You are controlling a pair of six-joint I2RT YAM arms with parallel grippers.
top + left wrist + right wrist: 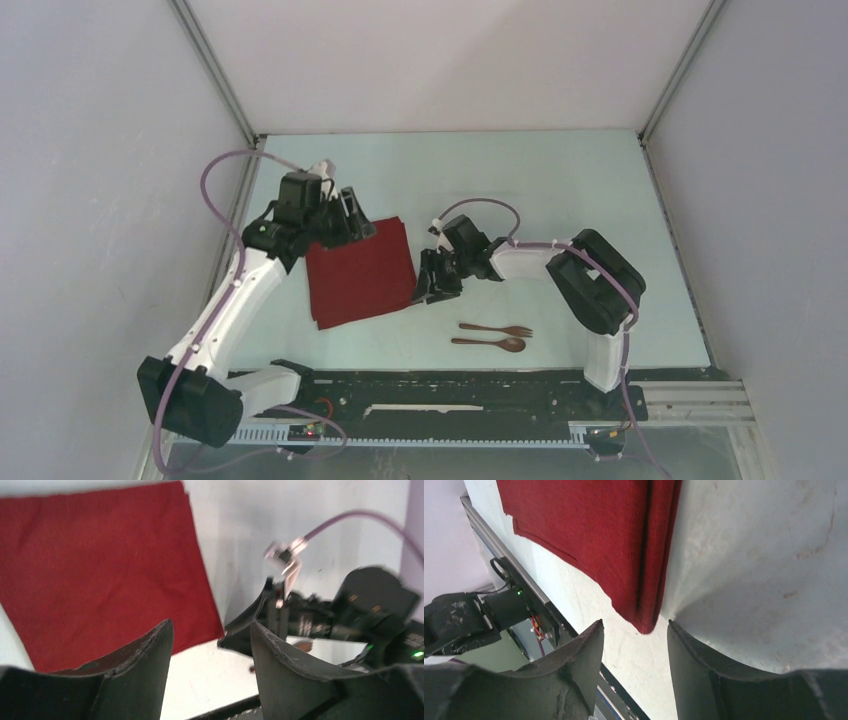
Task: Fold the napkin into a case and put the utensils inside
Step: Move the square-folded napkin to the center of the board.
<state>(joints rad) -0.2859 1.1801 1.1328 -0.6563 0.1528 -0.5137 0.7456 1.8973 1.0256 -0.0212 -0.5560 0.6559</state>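
The napkin [360, 272] is dark red woven cloth, matt and faintly fuzzy. The fork [497, 329] and spoon [490, 343] look like dark brown wood with a slight sheen. The table [560, 190] is pale, smooth and a little scuffed. The right pincer [634, 627] is matt black plastic, rough along its worn edges.

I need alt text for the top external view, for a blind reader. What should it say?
A folded dark red napkin lies flat on a pale table, the left gripper at its far left corner and the right gripper at its near right corner. A dark fork and spoon lie side by side to the near right of the napkin.
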